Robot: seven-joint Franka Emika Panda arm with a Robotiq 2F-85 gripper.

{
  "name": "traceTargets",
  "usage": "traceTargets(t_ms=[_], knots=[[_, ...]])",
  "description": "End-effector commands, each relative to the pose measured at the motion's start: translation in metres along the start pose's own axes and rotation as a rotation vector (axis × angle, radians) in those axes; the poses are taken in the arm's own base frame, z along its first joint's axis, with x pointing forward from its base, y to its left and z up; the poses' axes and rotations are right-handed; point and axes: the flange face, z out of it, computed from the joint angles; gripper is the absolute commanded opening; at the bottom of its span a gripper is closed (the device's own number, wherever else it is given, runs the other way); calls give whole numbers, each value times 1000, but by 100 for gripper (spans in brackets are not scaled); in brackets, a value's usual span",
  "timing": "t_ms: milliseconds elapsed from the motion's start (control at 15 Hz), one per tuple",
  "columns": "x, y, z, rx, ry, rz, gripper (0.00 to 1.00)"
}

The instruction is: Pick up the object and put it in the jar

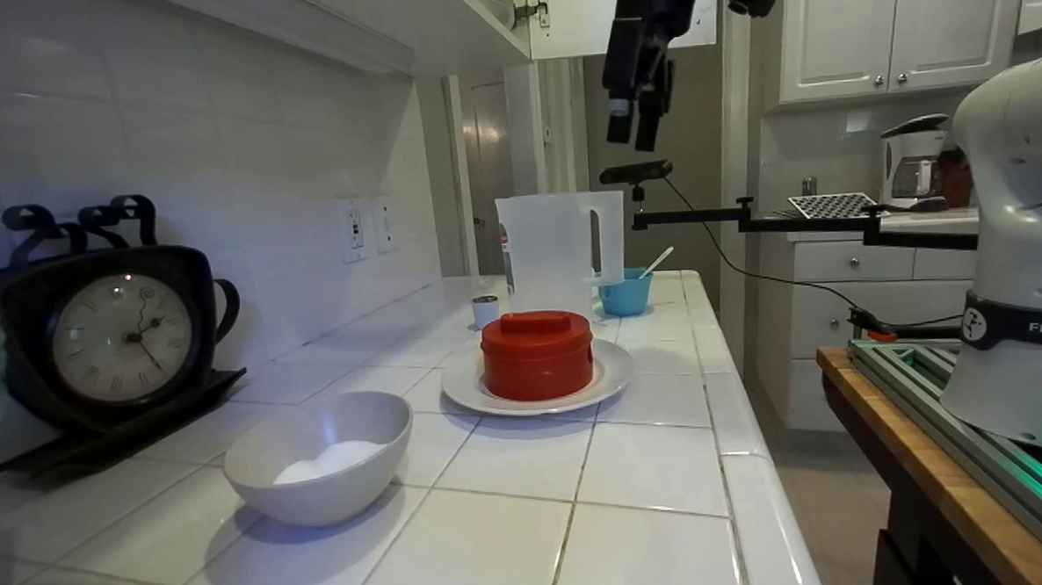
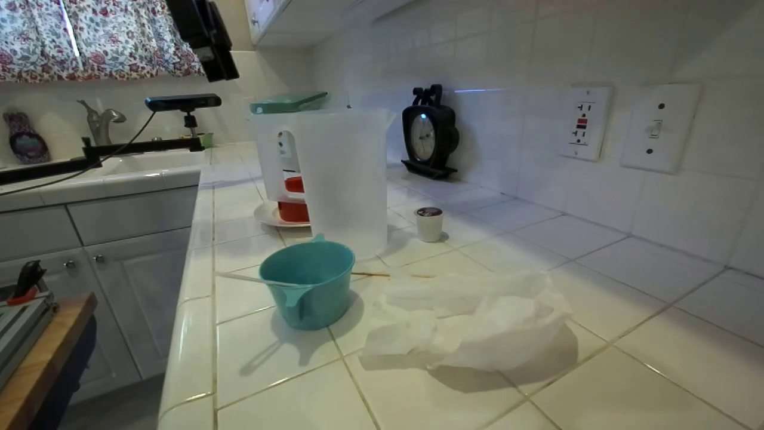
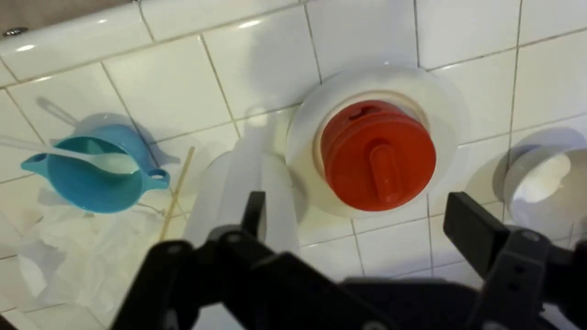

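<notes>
Hanging higher than the jug [image 1: 548, 256] — hand [image 1: 634, 135] spread wide — with “FRANK” legible on the black base band [image 1: 1010, 322].

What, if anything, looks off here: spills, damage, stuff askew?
A crumpled white sheet lies beside the blue cup, like discarded wrapping. In the wrist view, a thin stick lies loose between that cup and the jug. An upper cabinet door stands open. No clear spill or damage.

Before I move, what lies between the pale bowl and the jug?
A red container, sitting on a white plate, stands between the pale bowl and the jug; the wrist view shows this.
</notes>
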Motion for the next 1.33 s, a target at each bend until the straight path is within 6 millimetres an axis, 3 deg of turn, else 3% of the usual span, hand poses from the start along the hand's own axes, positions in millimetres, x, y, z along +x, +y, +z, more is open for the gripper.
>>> traceTargets(t_ms=[0,333,667,1067,1133,1267], knots=[[45,12,-6,-10,18,57,100],[110,38,-13,-6,109,103,100],[155,50,1,-7,209,81,100],[189,80,40,-19,267,138,100],[178,79,38,-12,255,131,100],[184,83,46,-13,257,140,100]])
